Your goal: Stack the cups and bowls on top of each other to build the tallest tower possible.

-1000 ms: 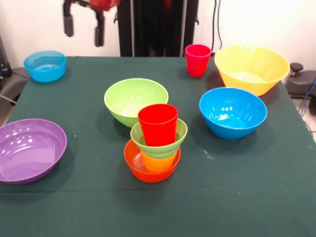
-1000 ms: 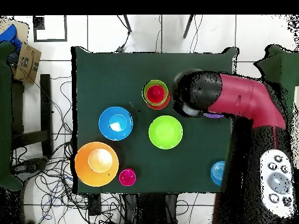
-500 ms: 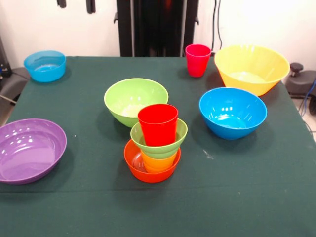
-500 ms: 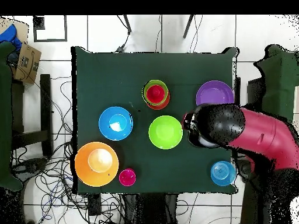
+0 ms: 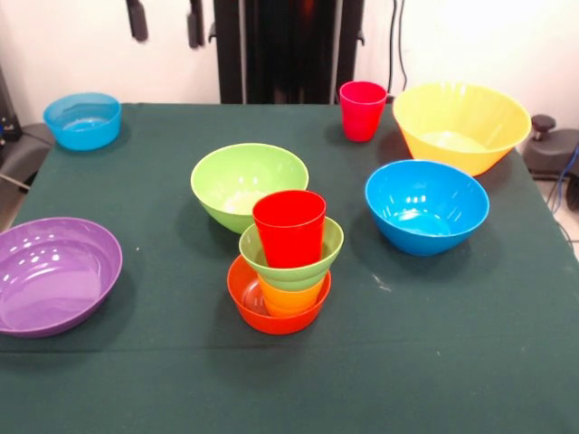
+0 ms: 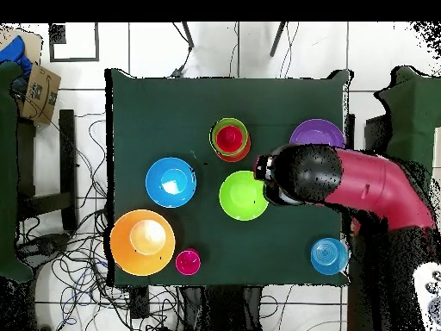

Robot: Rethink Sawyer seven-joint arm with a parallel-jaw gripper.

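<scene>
Standing near the middle of the worktop (image 5: pixel 109 380), toward its front edge: the tower (image 5: pixel 285 262), made of the small orange bowl (image 5: pixel 271 312) at the bottom, then the yellow-orange cup (image 5: pixel 289 298), the small green bowl (image 5: pixel 298 262) and the red cup (image 5: pixel 289 226) on top, upright and looking steady. Sitting just behind it, almost touching: the larger green bowl (image 5: pixel 249 181). Lying loose further out: the medium blue bowl (image 5: pixel 425 206) to the right, the pink-magenta cup (image 5: pixel 362 110) and the large yellow bowl (image 5: pixel 461 125) at the far side, the wide purple bowl (image 5: pixel 54 274) at the left edge, the small blue bowl (image 5: pixel 83 119) in the far left corner.

Hanging high over the left-middle part of the worktop: the gripper (image 5: pixel 166 20), fingers apart, holding nothing. In the overhead view, arm (image 6: pixel 362 185) reaching in between the purple bowl and the larger green bowl.

Probably being between two placements now, choosing the next piece. Likely needing next: going down on a loose piece, maybe the pink-magenta cup, gripping its rim, carrying it over the red cup and lowering it straight, without pushing the tower sideways.
</scene>
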